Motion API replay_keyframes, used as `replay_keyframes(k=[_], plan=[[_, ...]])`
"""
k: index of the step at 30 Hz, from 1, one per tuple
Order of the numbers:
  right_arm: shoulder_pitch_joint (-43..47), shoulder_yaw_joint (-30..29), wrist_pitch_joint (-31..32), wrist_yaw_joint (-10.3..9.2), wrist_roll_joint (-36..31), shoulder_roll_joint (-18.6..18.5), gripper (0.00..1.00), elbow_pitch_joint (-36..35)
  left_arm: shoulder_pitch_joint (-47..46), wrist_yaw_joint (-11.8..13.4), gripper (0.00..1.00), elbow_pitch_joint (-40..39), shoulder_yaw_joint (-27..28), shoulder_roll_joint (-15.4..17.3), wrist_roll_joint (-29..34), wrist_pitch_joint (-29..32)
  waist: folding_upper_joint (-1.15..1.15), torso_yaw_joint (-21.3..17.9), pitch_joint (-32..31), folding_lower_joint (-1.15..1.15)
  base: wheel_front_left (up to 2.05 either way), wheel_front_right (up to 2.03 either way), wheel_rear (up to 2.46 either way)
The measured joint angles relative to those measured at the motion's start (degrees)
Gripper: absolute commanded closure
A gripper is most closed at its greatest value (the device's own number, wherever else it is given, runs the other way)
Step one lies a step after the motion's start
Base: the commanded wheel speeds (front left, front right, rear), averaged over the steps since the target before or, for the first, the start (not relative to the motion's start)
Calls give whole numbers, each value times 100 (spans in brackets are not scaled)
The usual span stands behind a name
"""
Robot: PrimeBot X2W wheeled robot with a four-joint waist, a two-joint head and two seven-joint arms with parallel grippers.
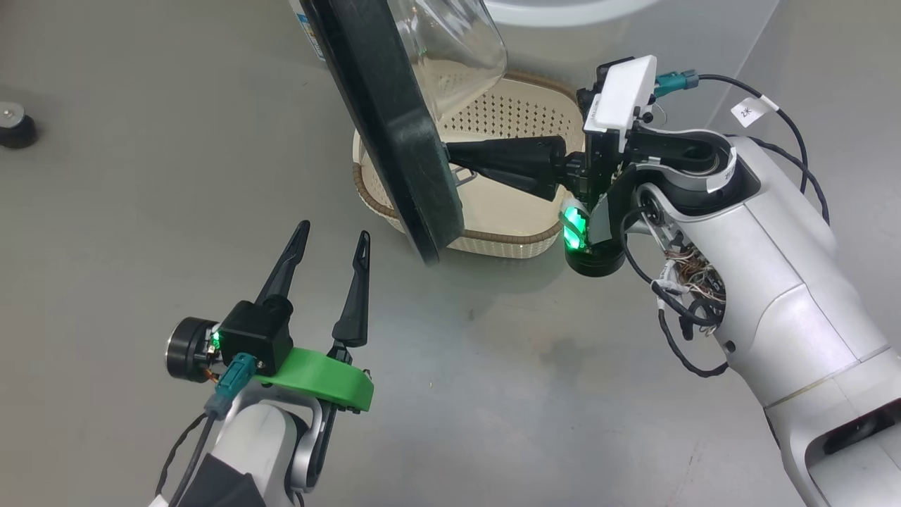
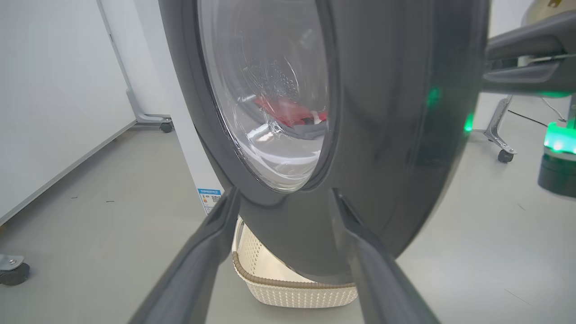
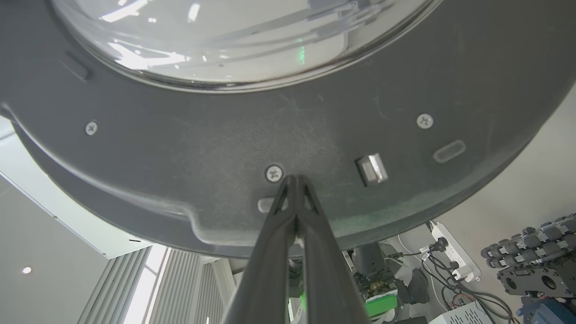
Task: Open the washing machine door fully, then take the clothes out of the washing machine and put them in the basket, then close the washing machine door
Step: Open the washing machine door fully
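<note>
The washing machine door [image 1: 394,134] stands partly open and edge-on, its black rim and glass bowl hanging over the cream basket [image 1: 507,211] on the floor. My right gripper [image 1: 450,151] is shut, holding nothing, and its tips press on the door's inner face [image 3: 225,148] beside a screw. My left gripper [image 1: 334,232] is open on the door's outer side, a short way off. In the left wrist view the open fingers [image 2: 211,234] frame the door [image 2: 396,135]. Red clothes [image 2: 288,112] show through the glass. The white washing machine [image 2: 189,148] stands behind, with the basket [image 2: 288,288] below.
A dark caster [image 1: 15,127] sits on the grey floor at far left. White panels [image 2: 45,112] and a wheeled stand leg [image 2: 499,135] flank the machine. A metal latch [image 3: 371,168] sticks out of the door's inner rim. A power strip [image 3: 450,243] and cables lie beyond.
</note>
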Motion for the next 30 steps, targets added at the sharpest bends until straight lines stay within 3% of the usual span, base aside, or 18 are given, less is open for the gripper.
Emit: replay_keyframes(k=[12, 18, 23, 30], plan=[[0, 202, -675, 3, 4, 22, 100, -172, 5, 11, 0, 19, 224, 1, 63, 0, 0, -103, -125, 0, 0, 0, 0], [49, 198, -1031, 223, -460, 8, 100, -55, 5, 13, 0, 21, 359, 1, 109, 0, 0, -222, -284, 0, 0, 0, 0], [260, 171, -1550, 536, -862, -253, 100, -5, 14, 14, 0, 58, 474, 1, 155, 0, 0, -370, -501, 0, 0, 0, 0], [418, 754, -2641, 1276, -2596, -1034, 100, -104, 143, 14, 0, 100, 672, 3, 312, 0, 0, -636, -842, 0, 0, 0, 0]])
